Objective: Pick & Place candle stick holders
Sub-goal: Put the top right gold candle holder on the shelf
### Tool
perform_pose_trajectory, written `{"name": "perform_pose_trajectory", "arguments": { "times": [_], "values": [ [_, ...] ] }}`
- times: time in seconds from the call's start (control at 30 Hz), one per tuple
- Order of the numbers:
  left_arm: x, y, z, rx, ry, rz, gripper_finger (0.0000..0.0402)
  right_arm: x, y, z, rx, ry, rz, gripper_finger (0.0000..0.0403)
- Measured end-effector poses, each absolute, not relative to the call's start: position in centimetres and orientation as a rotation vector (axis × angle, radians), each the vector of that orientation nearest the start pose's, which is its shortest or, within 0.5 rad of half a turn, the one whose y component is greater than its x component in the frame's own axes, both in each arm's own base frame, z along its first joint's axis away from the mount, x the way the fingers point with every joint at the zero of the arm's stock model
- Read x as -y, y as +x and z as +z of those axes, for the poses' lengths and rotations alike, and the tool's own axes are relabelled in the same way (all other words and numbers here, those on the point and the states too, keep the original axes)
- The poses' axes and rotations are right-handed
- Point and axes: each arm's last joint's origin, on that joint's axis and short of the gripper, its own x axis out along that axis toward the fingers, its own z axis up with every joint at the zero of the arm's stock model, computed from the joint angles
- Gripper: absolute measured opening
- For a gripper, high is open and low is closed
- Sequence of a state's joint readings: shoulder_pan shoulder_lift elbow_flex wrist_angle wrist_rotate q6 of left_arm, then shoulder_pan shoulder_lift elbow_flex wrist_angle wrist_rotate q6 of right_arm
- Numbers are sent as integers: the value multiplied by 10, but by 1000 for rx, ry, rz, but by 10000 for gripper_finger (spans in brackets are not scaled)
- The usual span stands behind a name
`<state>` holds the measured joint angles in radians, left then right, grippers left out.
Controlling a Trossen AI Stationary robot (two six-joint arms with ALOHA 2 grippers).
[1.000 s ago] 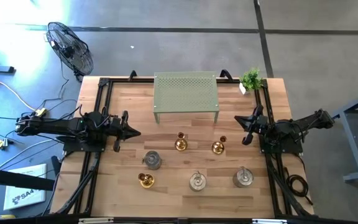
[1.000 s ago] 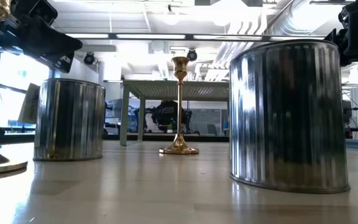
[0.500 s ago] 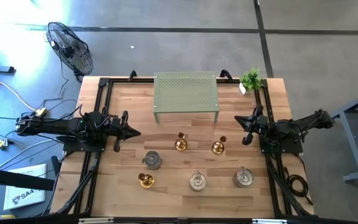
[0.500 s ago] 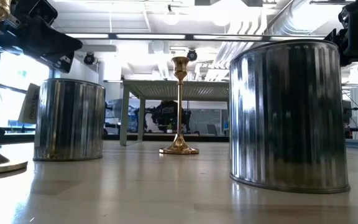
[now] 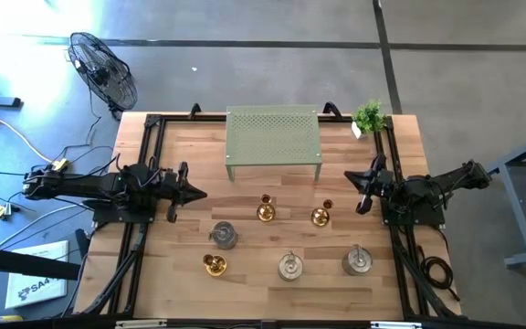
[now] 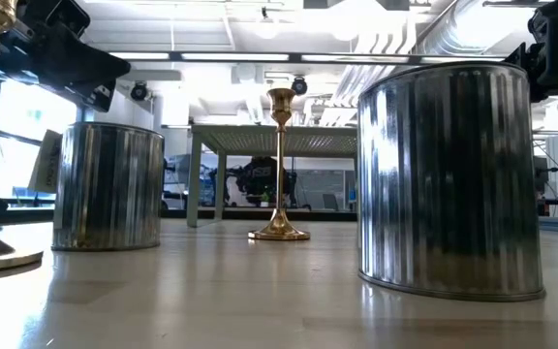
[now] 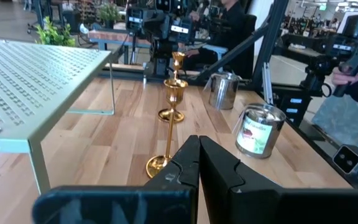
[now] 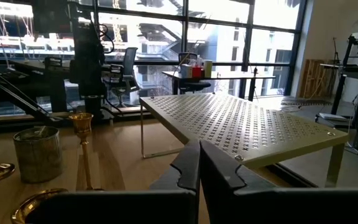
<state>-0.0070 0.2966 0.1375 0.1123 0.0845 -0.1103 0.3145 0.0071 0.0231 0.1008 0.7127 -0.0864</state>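
My left end effector (image 5: 199,194) hangs over the left side of the wooden surface (image 5: 172,274), its fingers pressed together on nothing, pointing toward the middle. My right end effector (image 5: 352,189) sits over the right side, likewise pressed together and empty, pointing back toward the left one. Between them, three gold candle stick holders and three silver cans stand upright on the surface, none touching another. Nearer the far edge are two gold ones, the centre gold holder (image 5: 266,211) and the right gold holder (image 5: 320,216), both in front of the green perforated stand (image 5: 273,135). A third, the front gold holder (image 5: 214,265), stands toward the near left. The left silver can (image 5: 224,234) lies just beyond that gold one and closest to my left end effector, the middle silver can (image 5: 289,265) stands near the front centre, and the right silver can (image 5: 357,260) stands at the near right, below my right arm. A small potted plant (image 5: 369,116) sits at the far right corner, beside the stand. From my left wrist I see two gold stems lined up ahead of my closed fingers (image 7: 219,171), with silver cans off to one side. A floor fan (image 5: 104,69) stands beyond the far left corner, off the surface.
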Motion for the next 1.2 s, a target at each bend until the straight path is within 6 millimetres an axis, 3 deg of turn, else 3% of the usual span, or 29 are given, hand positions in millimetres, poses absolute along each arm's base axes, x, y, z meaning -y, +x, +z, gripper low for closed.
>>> {"name": "perform_pose_trajectory", "arguments": {
  "times": [0.37,0.67,0.93,1.2],
  "values": [
    [3,115,197,-42,-111,-67,1,-10,90,183,110,-57,-379,9],
    [2,116,198,-39,-116,-64,1,-14,91,188,171,-71,-237,19],
    [1,116,203,23,-87,2,11,-14,91,188,178,-22,-226,110],
    [0,115,209,85,-122,5,125,-14,91,189,187,6,-224,218]
  ]
}}
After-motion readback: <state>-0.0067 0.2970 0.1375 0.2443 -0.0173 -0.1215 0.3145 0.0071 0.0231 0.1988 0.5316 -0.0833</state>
